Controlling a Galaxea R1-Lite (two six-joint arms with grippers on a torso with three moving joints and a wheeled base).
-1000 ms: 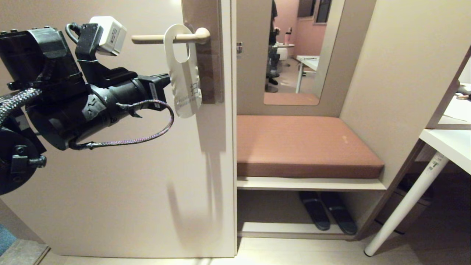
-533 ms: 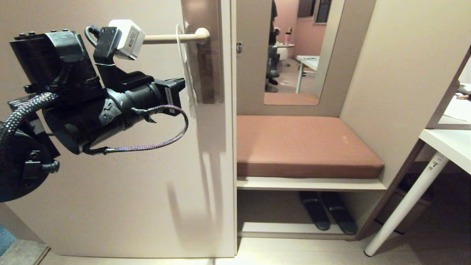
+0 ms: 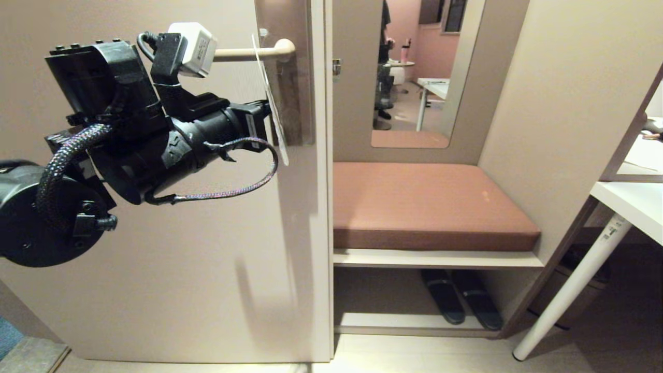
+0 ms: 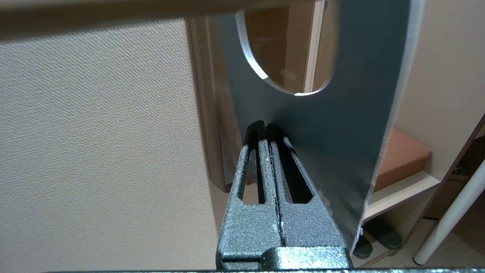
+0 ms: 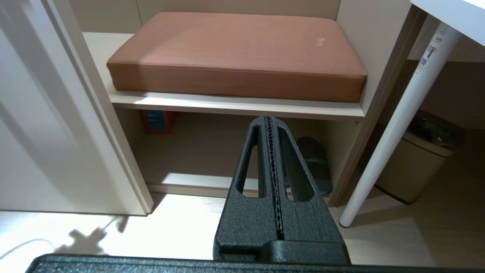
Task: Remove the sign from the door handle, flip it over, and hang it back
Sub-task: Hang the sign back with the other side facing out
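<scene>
Both grippers have their fingers together: the left gripper (image 4: 266,127) presses against the sign (image 4: 333,125) hanging on the door handle (image 3: 248,52); the right gripper (image 5: 268,119) hangs idle at five o'clock.

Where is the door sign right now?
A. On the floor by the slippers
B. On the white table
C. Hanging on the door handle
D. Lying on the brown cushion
C: the sign is hooked over the door handle, seen edge-on, with the robot's left hand shut and touching it.
</scene>
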